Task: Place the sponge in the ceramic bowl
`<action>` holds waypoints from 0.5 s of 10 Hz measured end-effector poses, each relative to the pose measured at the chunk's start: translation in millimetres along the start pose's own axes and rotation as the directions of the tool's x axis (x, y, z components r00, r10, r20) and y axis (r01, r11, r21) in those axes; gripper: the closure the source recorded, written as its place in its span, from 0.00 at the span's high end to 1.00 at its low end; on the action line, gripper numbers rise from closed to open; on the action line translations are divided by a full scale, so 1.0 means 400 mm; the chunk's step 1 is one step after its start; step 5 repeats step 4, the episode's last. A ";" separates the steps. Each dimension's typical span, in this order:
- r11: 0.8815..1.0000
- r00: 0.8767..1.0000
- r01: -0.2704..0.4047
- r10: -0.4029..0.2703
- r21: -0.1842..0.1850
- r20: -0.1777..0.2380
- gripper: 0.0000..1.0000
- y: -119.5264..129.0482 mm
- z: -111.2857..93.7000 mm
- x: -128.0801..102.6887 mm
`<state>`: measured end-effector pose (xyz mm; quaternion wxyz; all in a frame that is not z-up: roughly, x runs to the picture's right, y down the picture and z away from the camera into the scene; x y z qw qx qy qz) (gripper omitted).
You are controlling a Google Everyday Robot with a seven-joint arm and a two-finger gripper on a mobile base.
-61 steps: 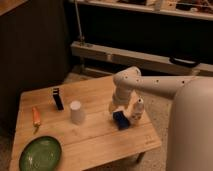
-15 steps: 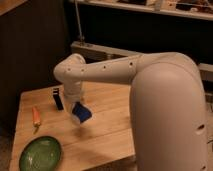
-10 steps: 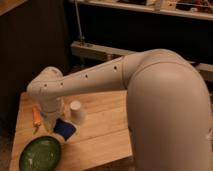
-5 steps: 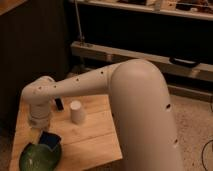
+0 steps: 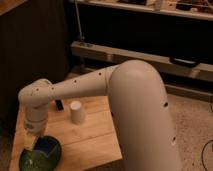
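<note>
At the far left, the hand [image 5: 31,141] is hanging low at the left rim of the green bowl [image 5: 36,159], pointing down at a slant from the white wrist. Whether it is gripping or loose cannot be told. The bowl is sitting at the front left corner of the wooden tabletop [image 5: 92,136]. The blue sponge [image 5: 46,145] is showing inside the bowl, just right of the hand; whether the two are touching cannot be told. Further back, a small dark box [image 5: 59,104] is standing upright, partly hidden by the arm. Just right of it, a white cup [image 5: 76,112] is standing, well apart from the bowl. The thick white arm [image 5: 135,100] is filling the right side, reaching leftward across the tabletop.
</note>
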<state>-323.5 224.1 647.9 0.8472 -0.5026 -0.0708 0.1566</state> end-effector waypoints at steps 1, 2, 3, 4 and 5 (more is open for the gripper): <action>1.000 1.000 0.000 0.000 -0.003 -0.011 0.80 0.001 0.005 0.006; 1.000 1.000 -0.004 0.004 -0.009 -0.018 0.80 -0.002 0.010 0.010; 1.000 1.000 -0.004 0.004 -0.008 -0.017 0.80 -0.002 0.007 0.010; 1.000 1.000 -0.003 0.003 -0.009 -0.017 0.80 -0.001 0.009 0.009; 1.000 1.000 -0.003 0.003 -0.009 -0.017 0.80 -0.001 0.009 0.009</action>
